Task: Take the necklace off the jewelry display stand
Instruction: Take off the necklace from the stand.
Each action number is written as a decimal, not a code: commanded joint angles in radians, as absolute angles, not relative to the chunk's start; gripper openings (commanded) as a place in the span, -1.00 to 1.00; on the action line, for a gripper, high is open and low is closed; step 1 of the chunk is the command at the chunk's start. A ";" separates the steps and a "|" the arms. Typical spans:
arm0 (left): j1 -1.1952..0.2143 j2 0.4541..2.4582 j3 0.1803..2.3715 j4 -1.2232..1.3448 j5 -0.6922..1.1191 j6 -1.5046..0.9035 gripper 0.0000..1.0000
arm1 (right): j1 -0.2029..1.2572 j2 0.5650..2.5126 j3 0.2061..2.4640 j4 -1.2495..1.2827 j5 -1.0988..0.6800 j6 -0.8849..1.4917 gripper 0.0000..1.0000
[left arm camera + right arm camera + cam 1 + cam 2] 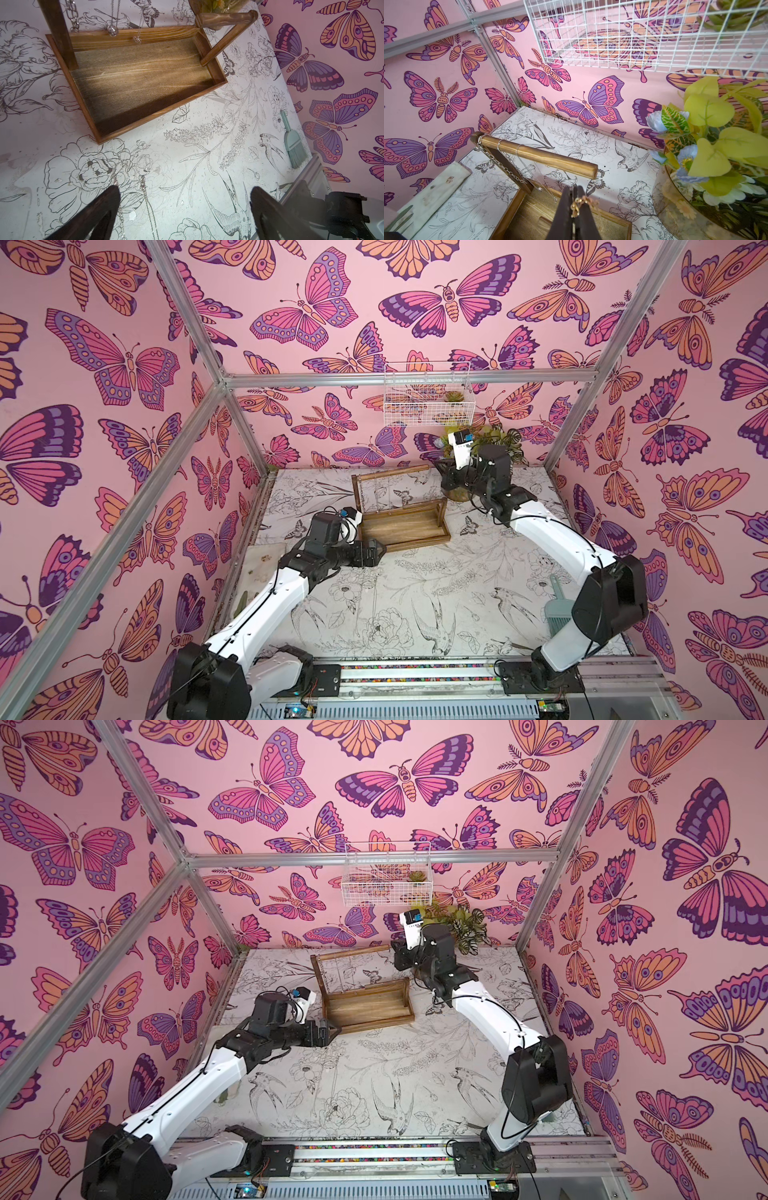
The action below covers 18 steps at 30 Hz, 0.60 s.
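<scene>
The brown wooden jewelry display stand (pixel 405 526) (pixel 368 1004) stands at mid-table, and its tray (pixel 141 79) is bare. Up to three thin silver chains (pixel 500 160) hang on its round top bar (pixel 537 155). My right gripper (pixel 574 188) (pixel 442 466) is shut on a gold necklace (pixel 579 204), just off the bar's free end. The gold chain touches no part of the bar that I can see. My left gripper (pixel 185 191) (pixel 382 549) hangs open by the tray's front left corner. Two silver chains (pixel 145 199) lie on the table under it.
A white wire basket (pixel 428 393) hangs on the back wall above a potted plant (pixel 716 145) (pixel 490 443) close to my right gripper. A teal brush (pixel 295 145) (pixel 557 605) lies at the table's right edge. A white slab (pixel 431 193) sits at the left edge.
</scene>
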<state>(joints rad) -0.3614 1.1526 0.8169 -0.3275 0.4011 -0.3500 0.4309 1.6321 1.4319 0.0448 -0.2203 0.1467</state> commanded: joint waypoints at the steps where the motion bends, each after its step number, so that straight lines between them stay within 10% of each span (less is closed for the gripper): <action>1: -0.371 1.164 0.839 -0.303 0.423 -0.328 1.00 | 0.446 1.597 1.476 0.002 -0.246 0.121 -0.98; 18: -0.429 1.219 0.880 -0.210 0.514 -0.252 1.00 | 0.511 1.479 1.556 -0.152 -0.282 0.086 -0.99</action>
<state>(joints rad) -0.4168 1.2125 0.8608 -0.2451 0.4820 -0.2951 0.4915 1.5166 1.5188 -0.0994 -0.2634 0.1059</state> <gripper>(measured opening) 0.995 0.077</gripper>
